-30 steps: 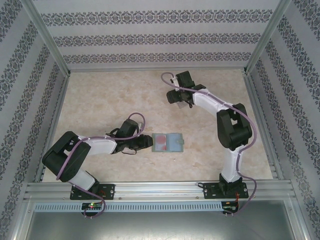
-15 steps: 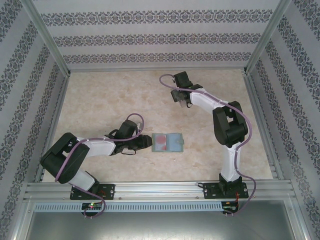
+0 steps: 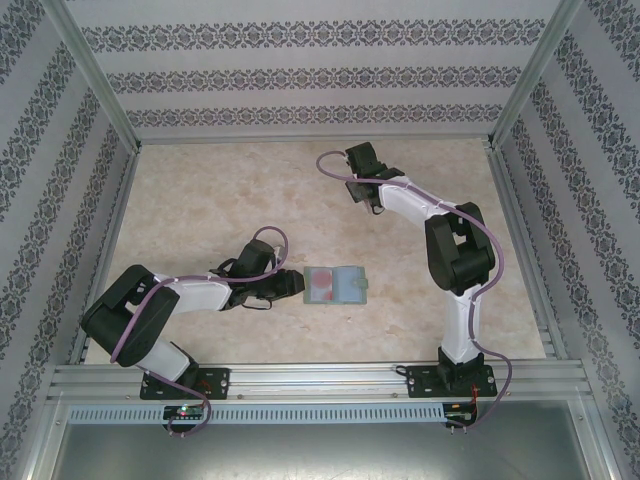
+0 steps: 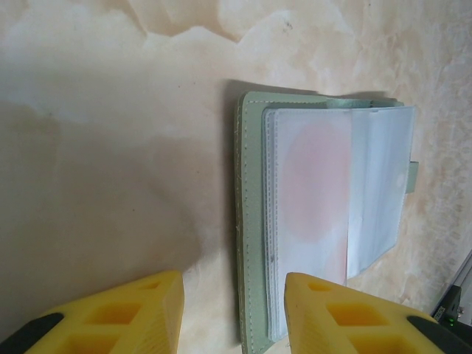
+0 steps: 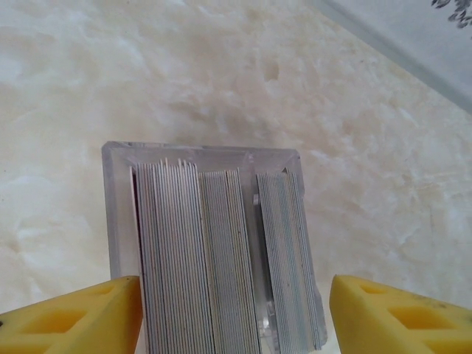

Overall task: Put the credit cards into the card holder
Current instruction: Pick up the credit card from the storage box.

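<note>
Left tool (image 4: 232, 317) is parked low at the near-left end of the card holder (image 4: 324, 221). Its fingers are apart with nothing clamped between them, and one yellow finger overlaps the wallet's edge. I can't tell if it's actually pressing down. Right tool (image 5: 236, 317) is way over at the far side of the surface (image 3: 220, 200). Its fingers are spread on either side of a clear stand (image 5: 199, 155) full of credit cards (image 5: 214, 258). The pads look close to the stand's walls, but I can't say whether they're touching yet, and nothing is gripped.

Progress-wise I'd call this early. The holder is already lying open and flat in the middle of the surface, between the two arms, so the opening part is done. No card is in either tool and the whole stack sits in the stand. There's a pinkish round patch behind the clear sleeve, which could be a card or just the pocket, no idea. Picking a card, carrying it over and sliding it in all look left to do.

Orientation: from overhead the opened holder's long axis runs left to right, and the snap tab (image 4: 411, 177) looks to be on the edge toward the right arm's side. The cards stand on edge in packed rows, with their thin edges running straight away from the right wrist camera.
</note>
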Robot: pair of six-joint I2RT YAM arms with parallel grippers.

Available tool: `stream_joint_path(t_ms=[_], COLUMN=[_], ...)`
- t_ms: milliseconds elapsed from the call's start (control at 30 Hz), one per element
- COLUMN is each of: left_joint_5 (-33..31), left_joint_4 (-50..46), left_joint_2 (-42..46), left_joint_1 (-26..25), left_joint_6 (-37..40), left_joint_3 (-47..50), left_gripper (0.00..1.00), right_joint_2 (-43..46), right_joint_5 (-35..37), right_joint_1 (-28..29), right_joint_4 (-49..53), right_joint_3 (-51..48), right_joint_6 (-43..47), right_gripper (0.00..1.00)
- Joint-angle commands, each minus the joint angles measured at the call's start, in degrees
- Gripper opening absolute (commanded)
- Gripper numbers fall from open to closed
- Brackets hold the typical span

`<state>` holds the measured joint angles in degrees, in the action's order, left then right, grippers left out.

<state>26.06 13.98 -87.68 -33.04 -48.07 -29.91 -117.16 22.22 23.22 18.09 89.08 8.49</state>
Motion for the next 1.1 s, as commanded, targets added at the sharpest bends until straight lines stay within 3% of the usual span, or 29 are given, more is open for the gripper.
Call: stream_joint_path(t_ms=[0, 267, 800, 1000, 1067], left_joint_5=[-6.4, -6.5, -5.7, -5.8, -4.9], left_joint_4=[-7.4, -7.8, -7.0, -7.5, -6.0], left_joint_2=[-2.8, -3.7, -4.7, -4.7, -5.6], left_joint_1=[0.3, 0.3, 0.3, 0.3, 0.3], left_joint_6=[1.1, 0.8, 0.7, 1.0, 0.5], left_joint_3=[1.8, 0.9, 1.0, 0.5, 1.0], left_gripper=[0.42, 0.41, 0.4, 0.4, 0.39], right_joint_2=[1.4, -0.1, 0.9, 3.6, 4.6], right_joint_5=[3.8, 7.0, 2.1, -2.2, -3.7], right_joint_1=[0.9, 1.8, 2.0, 1.7, 1.7], right_joint_4=[0.2, 0.8, 2.8, 4.7, 5.7], right_joint_3=[2.1, 2.9, 3.4, 3.6, 3.9], right_joint_6=[1.9, 3.7, 2.0, -0.6, -1.3], right_gripper=[0.67, 0.63, 0.15, 0.0, 0.0])
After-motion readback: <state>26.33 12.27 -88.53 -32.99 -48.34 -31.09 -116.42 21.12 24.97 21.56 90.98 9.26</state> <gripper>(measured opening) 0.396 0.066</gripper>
